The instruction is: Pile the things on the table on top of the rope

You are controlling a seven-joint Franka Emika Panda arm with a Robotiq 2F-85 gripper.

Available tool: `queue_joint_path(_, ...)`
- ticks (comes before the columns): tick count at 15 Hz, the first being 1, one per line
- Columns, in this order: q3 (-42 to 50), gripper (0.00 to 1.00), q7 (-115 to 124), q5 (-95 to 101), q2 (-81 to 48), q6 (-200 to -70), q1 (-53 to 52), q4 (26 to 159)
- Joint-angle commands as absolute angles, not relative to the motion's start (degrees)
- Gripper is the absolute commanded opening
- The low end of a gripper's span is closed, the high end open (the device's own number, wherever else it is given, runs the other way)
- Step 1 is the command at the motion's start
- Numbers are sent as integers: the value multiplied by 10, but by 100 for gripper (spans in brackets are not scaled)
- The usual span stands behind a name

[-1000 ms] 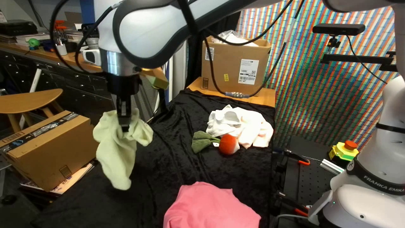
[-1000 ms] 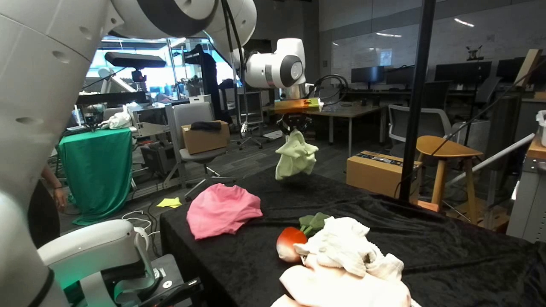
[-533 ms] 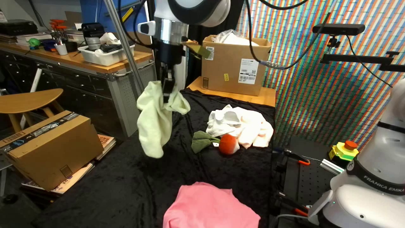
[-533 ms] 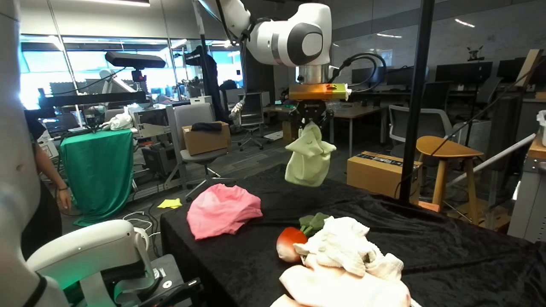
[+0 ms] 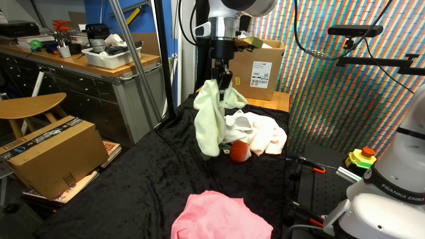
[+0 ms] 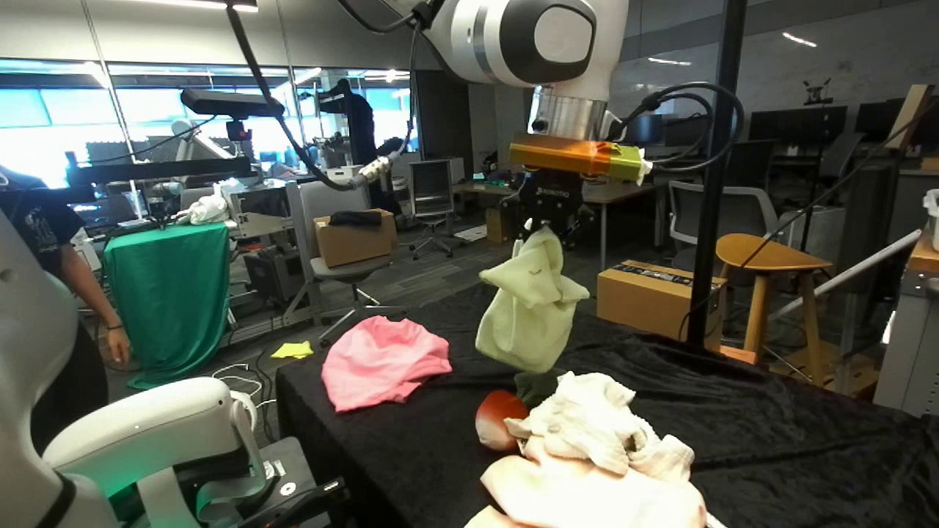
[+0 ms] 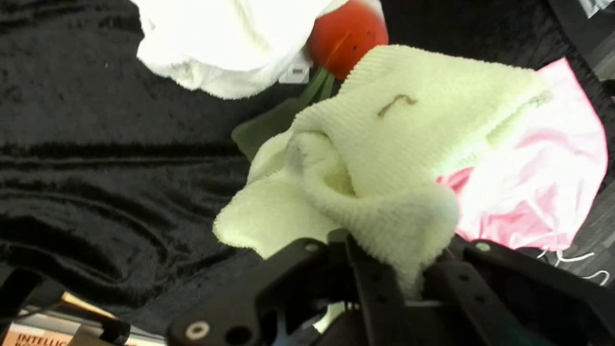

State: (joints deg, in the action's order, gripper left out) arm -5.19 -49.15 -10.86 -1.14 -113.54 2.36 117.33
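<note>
The pale yellow-green rag (image 6: 532,312) hung in the air above the black table (image 5: 159,186), its upper folds pinched tight in the gripper (image 5: 221,93), and whether its lower end brushed the green leaves (image 7: 266,127) of the red-and-white ball (image 6: 496,422) could not be told for sure. Just beside that ball lay the white rag (image 6: 587,418), spread partly over the cream-peach rag (image 6: 594,491), while the pink rag (image 5: 221,217) sat bunched well apart from them; past the table's edge stood a cardboard box (image 6: 638,302).

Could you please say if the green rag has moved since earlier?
Yes: in an exterior view, the green rag has moved rightward, toward the unmoved white rag.
</note>
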Motion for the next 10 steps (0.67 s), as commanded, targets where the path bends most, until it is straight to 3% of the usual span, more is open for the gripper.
queue_joint_path(1, -22, 9, -490, -96, 19, -1095, 20, 1206)
queue_joint_path(8, 3, 10, -361, -11, -6, -1176, 20, 1236)
queue_joint_path(9, 4, 36, -345, -4, -10, -1185, 21, 1239)
queue_joint_path(10, 5, 37, -332, 1, -12, -1187, 21, 1239)
